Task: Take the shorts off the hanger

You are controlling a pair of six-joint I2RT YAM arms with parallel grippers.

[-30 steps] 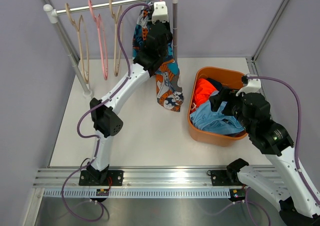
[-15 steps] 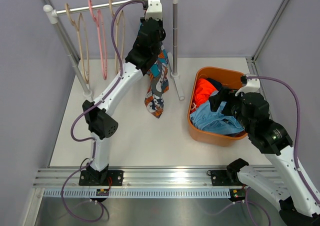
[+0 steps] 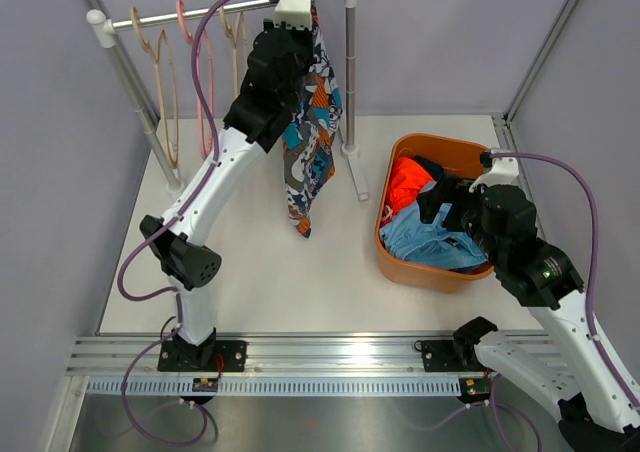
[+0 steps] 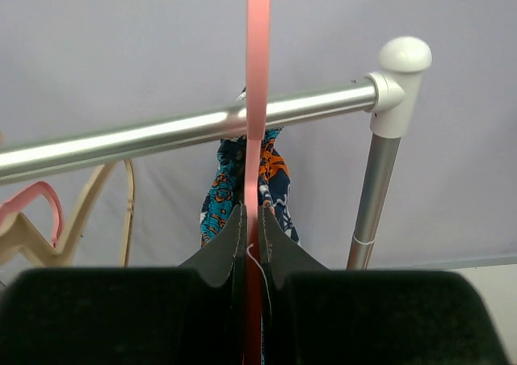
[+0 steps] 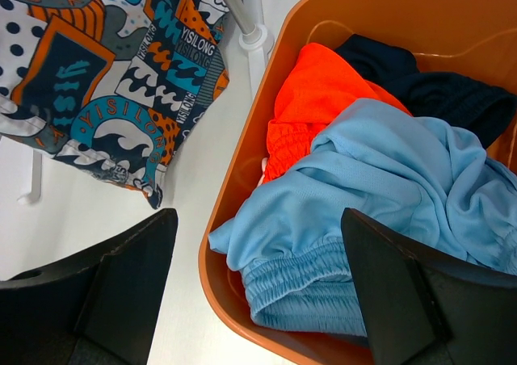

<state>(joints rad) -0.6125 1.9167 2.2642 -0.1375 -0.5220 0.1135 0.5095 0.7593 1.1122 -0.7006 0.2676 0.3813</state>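
Shorts in a blue-orange-white print hang off a pink hanger at the right end of the rail — the left gripper pinched shut on the hanger. The right gripper hovers wide open and empty over an orange basket holding the light blue pair, orange-red pair and navy pair.

left pincer: risen to rail, clamped onto pink hanger | printed shorts: lifted, swung left
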